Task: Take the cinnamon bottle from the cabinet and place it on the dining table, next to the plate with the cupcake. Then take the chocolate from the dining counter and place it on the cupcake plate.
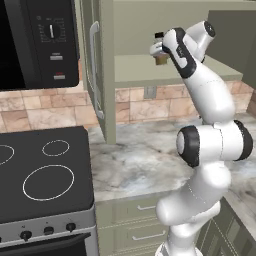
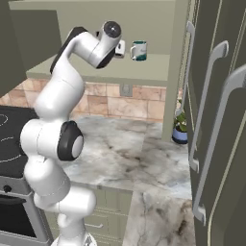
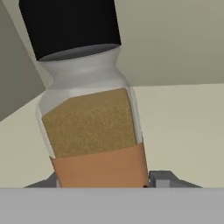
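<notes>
Already the gripper (image 3: pixel 103 186) is closed around the cinnamon bottle (image 3: pixel 89 118) on the cabinet (image 1: pixel 170 70) shelf. The hold sits low on the body and the bottle leans, so lifting out could tip it or knock the mug (image 2: pixel 139 50).

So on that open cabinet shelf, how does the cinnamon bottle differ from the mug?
The cinnamon bottle is clear glass with brown powder, a black cap and an orange band; the mug is opaque white and teal. The bottle is slim and capped, the mug squat with an open top and a side handle. The bottle sits between the fingers of the claw; the mug stands apart, untouched. Both are at the cabinet shelf.
</notes>
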